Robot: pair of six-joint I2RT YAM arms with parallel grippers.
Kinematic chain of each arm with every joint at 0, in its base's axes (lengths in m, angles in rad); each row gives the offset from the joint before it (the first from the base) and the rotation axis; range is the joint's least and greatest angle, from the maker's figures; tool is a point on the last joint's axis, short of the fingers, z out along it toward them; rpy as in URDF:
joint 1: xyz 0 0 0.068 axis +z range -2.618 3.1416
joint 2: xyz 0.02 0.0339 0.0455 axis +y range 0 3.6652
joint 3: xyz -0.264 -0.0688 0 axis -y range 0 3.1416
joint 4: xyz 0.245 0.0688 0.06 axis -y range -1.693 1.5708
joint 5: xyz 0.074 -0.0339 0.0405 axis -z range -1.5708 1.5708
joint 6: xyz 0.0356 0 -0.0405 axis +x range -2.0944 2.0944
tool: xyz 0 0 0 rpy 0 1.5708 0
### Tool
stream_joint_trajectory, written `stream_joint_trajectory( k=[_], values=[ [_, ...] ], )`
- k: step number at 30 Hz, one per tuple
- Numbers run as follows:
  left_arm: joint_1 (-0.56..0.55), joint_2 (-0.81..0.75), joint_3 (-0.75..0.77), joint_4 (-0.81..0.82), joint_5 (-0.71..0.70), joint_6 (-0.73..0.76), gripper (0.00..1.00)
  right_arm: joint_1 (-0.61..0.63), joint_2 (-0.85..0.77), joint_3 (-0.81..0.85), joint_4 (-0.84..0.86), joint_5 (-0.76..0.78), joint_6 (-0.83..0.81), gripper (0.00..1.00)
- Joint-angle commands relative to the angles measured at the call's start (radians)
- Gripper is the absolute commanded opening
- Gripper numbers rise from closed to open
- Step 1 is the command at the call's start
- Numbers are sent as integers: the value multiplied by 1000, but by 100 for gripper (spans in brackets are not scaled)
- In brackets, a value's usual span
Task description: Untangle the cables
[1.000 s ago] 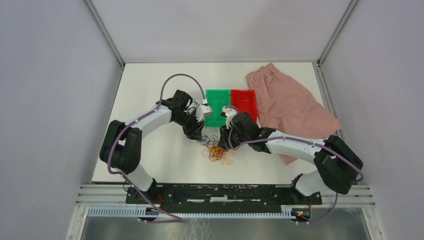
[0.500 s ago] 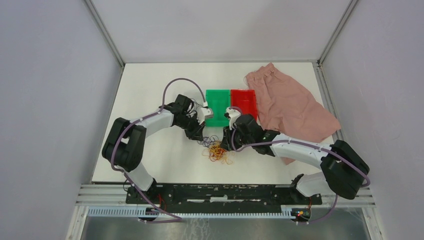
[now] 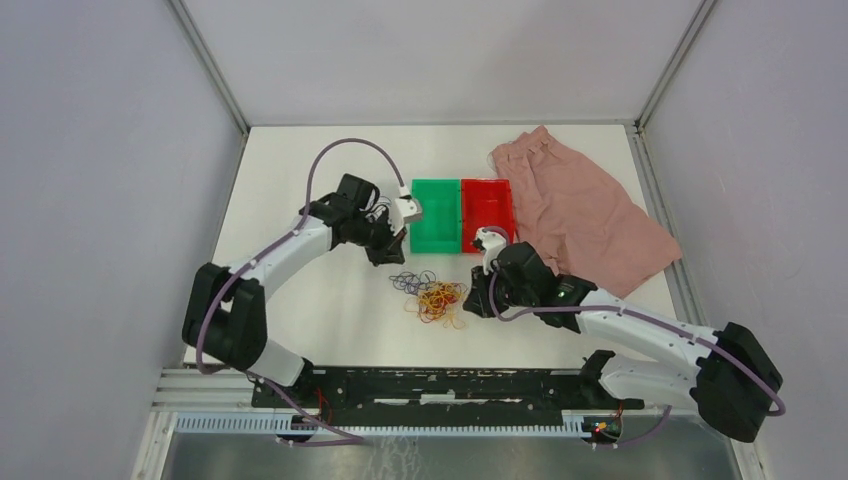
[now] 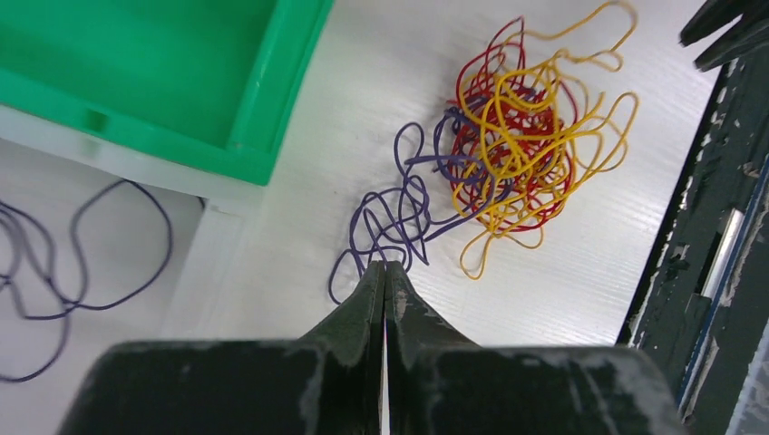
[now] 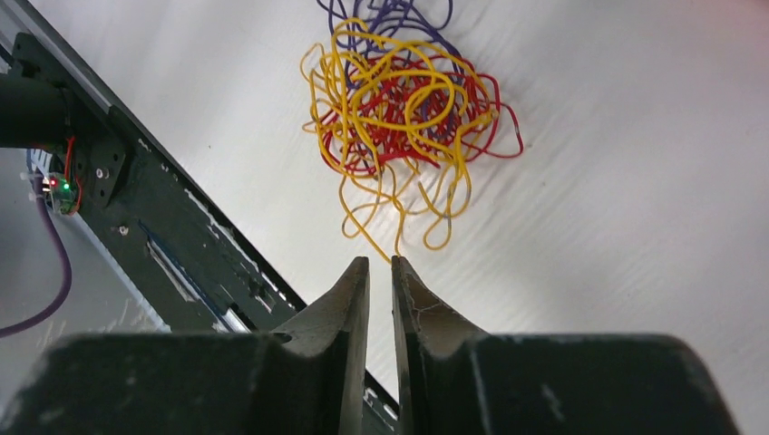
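The cables [image 3: 432, 297] lie in one tangle on the white table in front of the bins. Orange-yellow and red strands [image 5: 408, 109] are knotted together, with dark purple loops [image 4: 399, 208] spread out on the side towards my left gripper. My left gripper [image 3: 388, 257] is just left of and behind the tangle. Its jaws [image 4: 384, 265] are pressed shut and empty, above the purple strands. My right gripper [image 3: 470, 307] is at the tangle's right edge. Its jaws [image 5: 381, 261] are nearly closed and empty.
An empty green bin [image 3: 436, 184] and a red bin [image 3: 488, 184] stand side by side behind the tangle. A pink cloth [image 3: 580, 210] lies at the back right. The black base rail [image 3: 430, 385] runs along the near table edge.
My left gripper has moved up and away from the tangle, and the purple loops still lie about where they were. My right gripper has moved to the right and nearer the front edge.
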Motion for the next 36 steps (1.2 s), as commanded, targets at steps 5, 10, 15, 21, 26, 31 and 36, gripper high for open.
stream_joint_trajectory(
  k=[5, 10, 15, 21, 26, 31, 36],
  values=[
    [-4, -163, 193, -200, 15, -9, 3, 3, -128, 81, -102, 87, -62, 36],
    [-9, -204, 119, -224, 0, 16, 39, 2, -89, 127, 15, 117, -47, 51],
    [-15, -113, 2, -136, -62, 14, 53, 11, -24, 71, 226, 118, 26, 59],
    [-15, 6, -20, -35, -57, 8, 51, 21, 120, 79, 318, 89, 40, 61],
    [-14, 41, -42, 32, -62, 4, 50, 27, 217, 105, 327, 68, 38, 56],
    [-14, 35, -98, 111, -73, 7, 49, 29, 276, 117, 319, 39, 32, 50],
    [-14, 71, -112, 174, -55, -19, 45, 37, 316, 127, 316, -1, 51, 37]
  ],
)
